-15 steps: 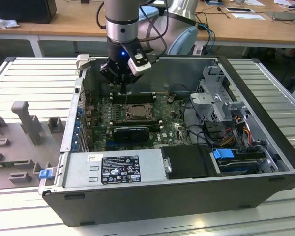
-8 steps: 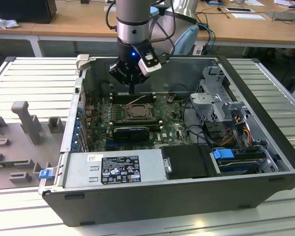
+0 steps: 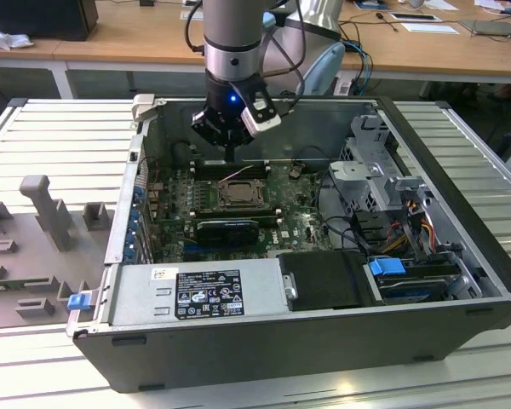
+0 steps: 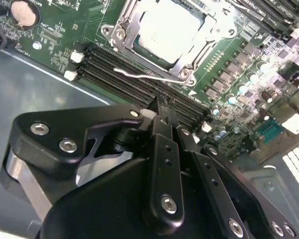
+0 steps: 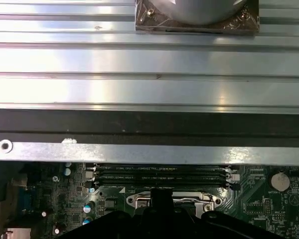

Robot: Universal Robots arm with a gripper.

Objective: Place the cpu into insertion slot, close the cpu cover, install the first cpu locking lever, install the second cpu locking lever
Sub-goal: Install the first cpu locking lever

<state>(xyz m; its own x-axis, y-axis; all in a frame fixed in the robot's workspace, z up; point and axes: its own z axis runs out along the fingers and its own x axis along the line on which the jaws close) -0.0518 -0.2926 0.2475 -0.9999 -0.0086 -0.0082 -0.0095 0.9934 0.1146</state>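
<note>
I am hanging inside an open dark-grey metal computer case (image 3: pixel 324 349) that is lying on a ribbed aluminium bench (image 3: pixel 43 128), with wooden desks (image 3: pixel 136 34) running behind. My black gripper (image 3: pixel 230 152) is closed on nothing, hovering above the long black memory slots (image 4: pixel 119 74). Just beside them, the silvery square cpu (image 4: pixel 167 27) is sitting in the insertion slot (image 3: pixel 238 196), framed by the metal cpu cover (image 4: pixel 123 31). A thin wire lever (image 4: pixel 139 75) is lying alongside.

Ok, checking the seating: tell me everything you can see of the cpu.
The cpu is a flat square chip with a pale silvery-grey metal top, lying level in the insertion slot on the green board. The cpu cover frames its edges, top showing through the window. The gripper hangs beside it, not touching.
</note>
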